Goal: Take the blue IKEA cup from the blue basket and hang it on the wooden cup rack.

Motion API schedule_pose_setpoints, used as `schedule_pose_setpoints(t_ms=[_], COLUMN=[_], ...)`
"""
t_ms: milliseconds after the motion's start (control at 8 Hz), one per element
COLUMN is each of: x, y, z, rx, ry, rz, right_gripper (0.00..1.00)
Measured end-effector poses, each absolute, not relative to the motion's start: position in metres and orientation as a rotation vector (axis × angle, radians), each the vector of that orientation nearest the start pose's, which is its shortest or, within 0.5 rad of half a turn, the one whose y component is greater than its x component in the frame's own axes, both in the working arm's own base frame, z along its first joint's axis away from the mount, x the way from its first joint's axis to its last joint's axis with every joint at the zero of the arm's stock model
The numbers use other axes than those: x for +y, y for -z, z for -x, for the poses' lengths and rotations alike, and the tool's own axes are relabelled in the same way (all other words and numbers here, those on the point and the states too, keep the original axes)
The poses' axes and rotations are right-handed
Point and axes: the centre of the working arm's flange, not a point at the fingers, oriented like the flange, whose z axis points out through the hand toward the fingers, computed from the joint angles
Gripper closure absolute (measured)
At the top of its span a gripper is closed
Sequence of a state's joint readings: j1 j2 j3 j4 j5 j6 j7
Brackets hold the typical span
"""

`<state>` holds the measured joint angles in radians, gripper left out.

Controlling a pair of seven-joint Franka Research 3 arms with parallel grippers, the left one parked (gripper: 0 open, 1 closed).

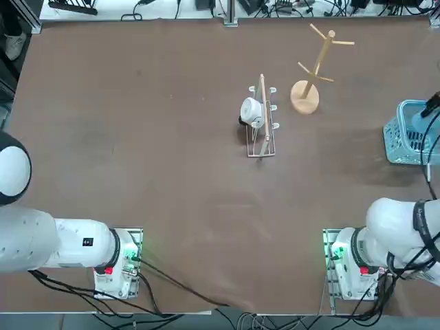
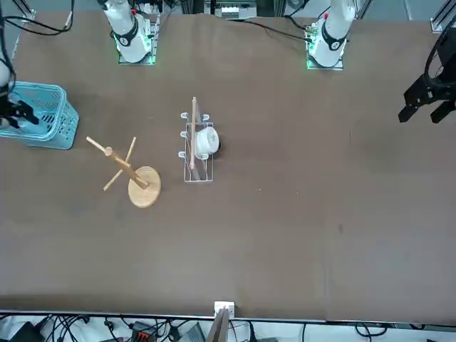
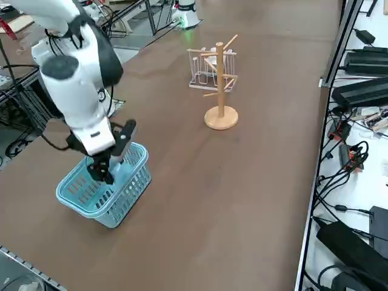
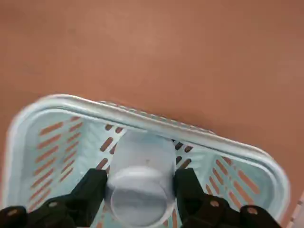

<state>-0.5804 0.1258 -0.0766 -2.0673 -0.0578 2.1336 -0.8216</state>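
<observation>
My right gripper (image 4: 140, 179) was at the blue basket (image 3: 125, 204), fingers pinching the blue cup (image 4: 145, 154). I needed to lift slowly, straight up, without bumping the sides.

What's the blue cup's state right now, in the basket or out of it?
In: the cup shows within the basket's rim, the right gripper's fingers shut on it.

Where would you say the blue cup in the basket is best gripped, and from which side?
I'd take the blue cup by its rounded body, fingers on opposite sides, coming from above: the basket walls it in but is open on top. The right gripper, down at the basket, has it that way.
</observation>
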Motion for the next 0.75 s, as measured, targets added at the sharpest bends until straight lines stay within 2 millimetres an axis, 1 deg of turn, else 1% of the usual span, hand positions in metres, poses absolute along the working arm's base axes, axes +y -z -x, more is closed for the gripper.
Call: schedule_pose_setpoints(t_ms=[125, 375, 500, 625, 750], x=[-0.339, -0.321, -0.31, -0.297, -0.281], y=[-0.397, -0.457, -0.486, -0.511, -0.532], z=[-0.45, -0.458, -0.464, -0.471, -0.478], rx=[-0.296, -0.309, -0.32, -0.333, -0.349], ry=[-0.136, -0.16, -0.144, -0.113, -0.071], rz=[3.084, 3.011, 2.971, 2.916, 2.843], right_gripper=[0.18, 0.18, 0.18, 0.18, 0.18])
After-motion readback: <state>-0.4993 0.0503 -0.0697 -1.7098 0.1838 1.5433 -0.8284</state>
